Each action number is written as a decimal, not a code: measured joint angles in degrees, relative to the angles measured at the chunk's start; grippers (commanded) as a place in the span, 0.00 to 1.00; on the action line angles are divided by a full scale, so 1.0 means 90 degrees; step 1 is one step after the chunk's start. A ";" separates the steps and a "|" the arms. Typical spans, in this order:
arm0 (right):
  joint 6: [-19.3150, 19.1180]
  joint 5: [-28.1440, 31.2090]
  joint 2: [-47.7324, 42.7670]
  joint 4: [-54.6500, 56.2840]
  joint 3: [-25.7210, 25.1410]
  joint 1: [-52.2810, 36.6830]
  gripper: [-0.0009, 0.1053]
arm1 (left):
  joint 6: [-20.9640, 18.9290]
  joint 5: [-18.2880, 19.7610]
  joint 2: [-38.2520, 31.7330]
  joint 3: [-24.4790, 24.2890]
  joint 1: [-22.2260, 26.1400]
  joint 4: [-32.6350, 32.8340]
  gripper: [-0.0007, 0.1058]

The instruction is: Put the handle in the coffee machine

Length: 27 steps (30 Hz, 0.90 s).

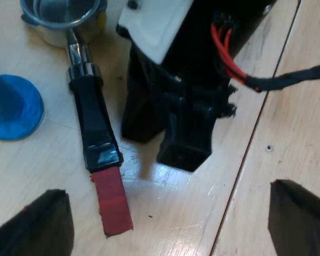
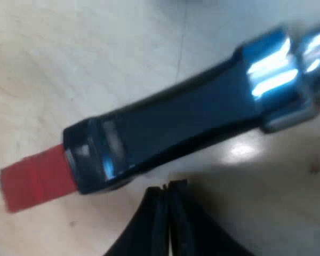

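Observation:
The metal holder (image 1: 64, 16) lies flat on a pale wooden table, its dark handle (image 1: 96, 122) ending in a red end (image 1: 113, 202). My left gripper (image 1: 168, 189) hangs open above the table, fingers wide apart, the red end nearer one finger. My right gripper (image 1: 184, 154) stands down at the table close beside the handle, apart from it. In the right wrist view the dark handle (image 2: 176, 128) with its red end (image 2: 34, 178) and shiny metal collar (image 2: 277, 69) runs across just beyond my right gripper (image 2: 168, 188), whose fingers are shut together with nothing between them.
A blue tamper (image 1: 10, 106) stands on the table near the holder's handle, on the side away from my right gripper. A seam (image 1: 245, 154) runs between the boards of the wooden table (image 1: 293, 138).

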 measured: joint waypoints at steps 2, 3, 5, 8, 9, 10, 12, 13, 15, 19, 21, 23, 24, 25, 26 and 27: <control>-0.0298 0.0252 -0.0160 0.0448 0.0000 0.0000 0.01 | 0.0000 0.0000 0.0000 0.0000 0.0000 0.0000 0.72; -0.0458 0.0372 -0.0299 0.0831 0.0000 0.0000 0.01 | 0.0000 -0.0012 0.0000 0.0000 0.0000 0.0000 0.72; -0.0746 0.0566 -0.0541 0.1356 0.0000 0.0000 0.01 | 0.0000 -0.0009 0.0000 0.0000 0.0000 0.0000 0.72; -0.1255 0.0627 -0.0955 0.1983 0.0000 0.0000 0.01 | 0.0000 -0.0009 0.0000 0.0000 0.0000 0.0000 0.72; -0.1457 0.0659 -0.1161 0.2203 0.0000 0.0000 0.01 | 0.0000 -0.0009 0.0000 0.0000 0.0000 0.0000 0.72; -0.1565 0.0696 -0.1270 0.2272 0.0000 0.0000 0.01 | 0.0000 -0.0009 0.0000 0.0000 0.0000 0.0000 0.72; -0.1883 0.0900 -0.1662 0.2614 0.0000 0.0000 0.01 | 0.0000 -0.0009 0.0000 0.0000 0.0053 0.0000 0.72; -0.1970 0.0948 -0.1767 0.2672 0.0000 0.0000 0.01 | 0.0000 -0.0009 0.0000 0.0000 0.0088 0.0000 0.72; -0.2372 0.1120 -0.2136 0.2767 0.0000 0.0000 0.01 | 0.0000 -0.0009 -0.0012 0.0000 0.0214 0.0000 0.72; -0.2817 0.1368 -0.2636 0.2789 0.0000 0.0000 0.08 | 0.0000 -0.0009 -0.0181 0.0000 0.0511 -0.0025 0.72; -0.3036 0.1485 -0.2862 0.2843 -0.0027 0.0000 0.23 | -0.0041 -0.0009 -0.0353 0.0000 0.0651 -0.0023 0.72; -0.3113 0.1594 -0.2966 0.2902 -0.0077 0.0000 0.39 | -0.0117 0.0009 -0.0485 0.0000 0.0745 -0.0023 0.72; -0.3144 0.1610 -0.2995 0.2927 -0.0125 0.0000 0.48 | -0.0132 0.0041 -0.0600 0.0000 0.0822 -0.0038 0.72; -0.3157 0.1614 -0.2999 0.2933 -0.0152 0.0000 0.54 | -0.0138 0.0064 -0.0668 0.0000 0.0864 -0.0037 0.72; -0.3187 0.1654 -0.2998 0.2931 -0.0203 0.0000 0.60 | -0.0136 0.0120 -0.0811 0.0000 0.0944 -0.0037 0.72; -0.3225 0.1716 -0.2998 0.2931 -0.0272 0.0000 0.64 | -0.0136 0.0189 -0.0939 0.0000 0.1002 -0.0037 0.72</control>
